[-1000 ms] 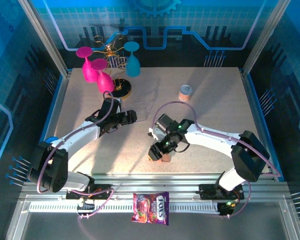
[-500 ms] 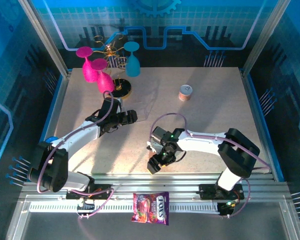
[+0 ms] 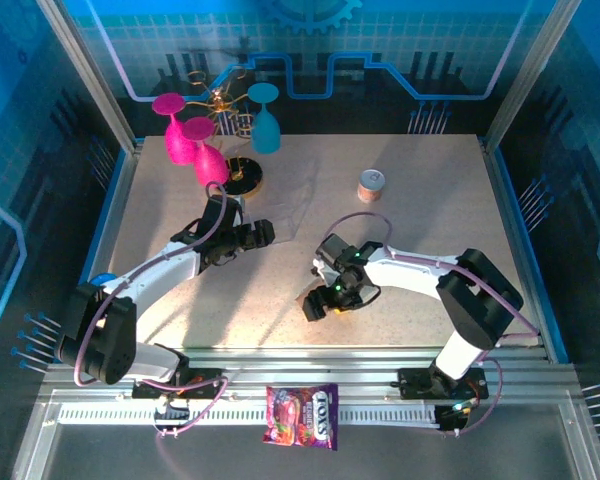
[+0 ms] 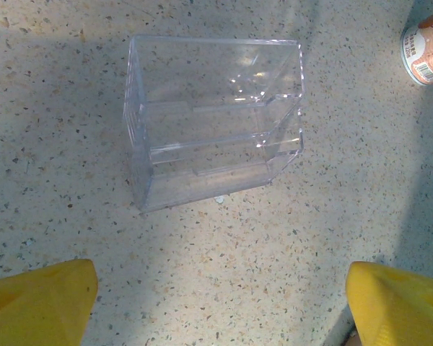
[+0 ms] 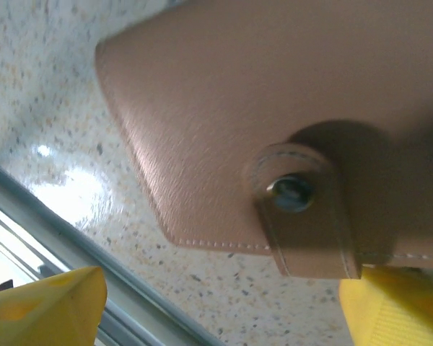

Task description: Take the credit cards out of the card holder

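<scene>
Tan leather card holder (image 5: 216, 122) lies closed by the table's (image 3: 420, 200) near edge under the right gripper's (image 5: 220, 306) spread jaws: pinch its snap tab (image 5: 296, 191) squarely before lifting; the left gripper (image 4: 216, 303) gapes too.

Right gripper (image 3: 321, 304) dipped toward the bottom rail (image 3: 310, 352) at lower centre half a second ago and is now back away from it and slightly right. Its elbow (image 3: 477, 297), right of frame, has swung inward. Card holder (image 5: 224, 108) shifted along under it.
</scene>
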